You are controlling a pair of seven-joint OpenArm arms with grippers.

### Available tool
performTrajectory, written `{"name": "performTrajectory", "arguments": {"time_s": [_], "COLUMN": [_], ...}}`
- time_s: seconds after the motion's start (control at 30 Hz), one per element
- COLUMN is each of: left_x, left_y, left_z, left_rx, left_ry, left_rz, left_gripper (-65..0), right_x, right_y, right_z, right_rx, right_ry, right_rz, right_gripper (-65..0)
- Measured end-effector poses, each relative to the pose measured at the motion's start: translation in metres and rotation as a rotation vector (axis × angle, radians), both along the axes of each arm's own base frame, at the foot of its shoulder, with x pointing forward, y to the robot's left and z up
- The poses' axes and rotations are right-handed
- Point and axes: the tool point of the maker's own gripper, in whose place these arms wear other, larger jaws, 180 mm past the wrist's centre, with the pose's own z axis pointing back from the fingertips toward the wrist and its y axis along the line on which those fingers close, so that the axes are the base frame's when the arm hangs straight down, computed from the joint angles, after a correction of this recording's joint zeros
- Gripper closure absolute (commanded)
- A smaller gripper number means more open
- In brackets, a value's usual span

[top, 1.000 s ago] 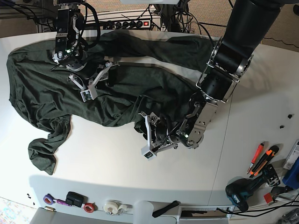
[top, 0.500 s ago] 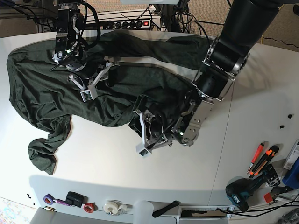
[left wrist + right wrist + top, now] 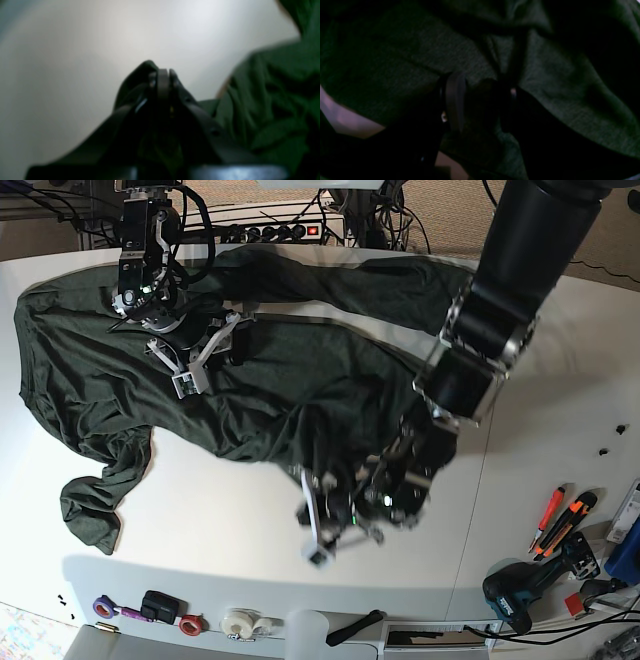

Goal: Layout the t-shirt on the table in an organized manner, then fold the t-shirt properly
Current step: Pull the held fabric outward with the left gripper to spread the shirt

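Layout is incomplete — the t-shirt (image 3: 200, 380) lies bunched and creased across the surface (image 3: 560, 380); no fold is made. The left end effector (image 3: 162, 75), fingers together on a hem edge, is low with cloth behind it. The right end effector (image 3: 480, 100) rests fingers apart — shirt beneath it.

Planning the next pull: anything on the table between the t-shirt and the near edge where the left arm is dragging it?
Nothing visible. The left gripper hangs over bare table beside the t-shirt; tape rolls lie only along the near edge.
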Motion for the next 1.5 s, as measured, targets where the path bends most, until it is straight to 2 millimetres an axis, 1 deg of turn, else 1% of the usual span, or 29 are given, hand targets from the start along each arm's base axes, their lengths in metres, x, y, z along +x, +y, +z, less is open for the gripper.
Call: {"name": "performTrajectory", "arguments": {"time_s": [0.07,0.17,0.23,0.3,0.5,0.6,0.67,0.7,0.77,0.8,0.83,1.03,1.17,1.23,1.3,1.4,1.47,1.5], "left_x": [0.015,0.038,0.048,0.056,0.063,0.068,0.069,0.070,0.070,0.070,0.070,0.072,0.068,0.060,0.051,0.038,0.025,0.018], "left_y": [0.006,0.029,0.041,0.049,0.057,0.060,0.057,0.055,0.053,0.053,0.053,0.058,0.063,0.063,0.067,0.082,0.094,0.099], "left_z": [0.015,0.026,0.034,0.041,0.049,0.059,0.066,0.070,0.073,0.073,0.073,0.073,0.057,0.043,0.027,0.001,-0.019,-0.027], "left_rx": [0.029,0.125,0.148,0.164,0.149,0.154,0.134,0.118,0.111,0.105,0.102,0.110,0.155,0.142,0.122,0.088,0.086,0.089], "left_ry": [-0.064,-0.156,-0.205,-0.257,-0.329,-0.400,-0.436,-0.458,-0.469,-0.466,-0.464,-0.463,-0.387,-0.309,-0.237,-0.164,-0.117,-0.102], "left_rz": [0.028,0.120,0.172,0.205,0.226,0.229,0.223,0.219,0.216,0.217,0.218,0.239,0.241,0.210,0.201,0.204,0.184,0.163], "left_gripper": [0.0,0.0,0.0,0.0,0.0,0.0,0.0,-7.9,-27.7,-33.4,-34.5,-34.4,-34.3,-34.0,-28.1,-14.8,-7.1,-4.4], "right_x": [0.000,0.000,0.000,0.000,0.000,0.000,0.000,0.000,0.000,0.000,0.000,0.000,0.000,0.001,0.003,0.008,0.010,0.013], "right_y": [0.000,0.000,0.000,0.000,0.000,0.000,-0.001,-0.001,-0.001,-0.001,-0.001,0.000,0.000,-0.001,-0.001,-0.011,-0.023,-0.025], "right_z": [0.000,0.000,0.000,0.000,0.000,0.000,0.000,0.000,0.000,0.000,0.000,0.000,0.000,0.001,0.002,0.006,0.016,0.027], "right_rx": [0.000,0.000,0.000,-0.001,0.000,-0.001,-0.003,-0.003,-0.003,-0.003,-0.004,-0.003,-0.003,-0.005,-0.006,-0.037,-0.081,-0.083], "right_ry": [0.000,0.000,0.000,0.000,0.000,0.000,0.000,0.000,0.000,0.000,0.000,0.000,-0.004,-0.007,-0.011,-0.007,-0.016,-0.047], "right_rz": [0.000,0.000,0.000,0.000,0.000,-0.001,0.000,-0.001,-0.001,0.000,-0.001,0.000,-0.001,-0.001,-0.001,-0.021,-0.050,-0.059], "right_gripper": [-22.3,-22.3,-22.3,-22.3,-22.3,-22.3,-22.3,-22.3,-22.3,-22.3,-22.3,-22.3,-22.3,-22.3,-22.3,-22.3,-22.3,-22.3]}}
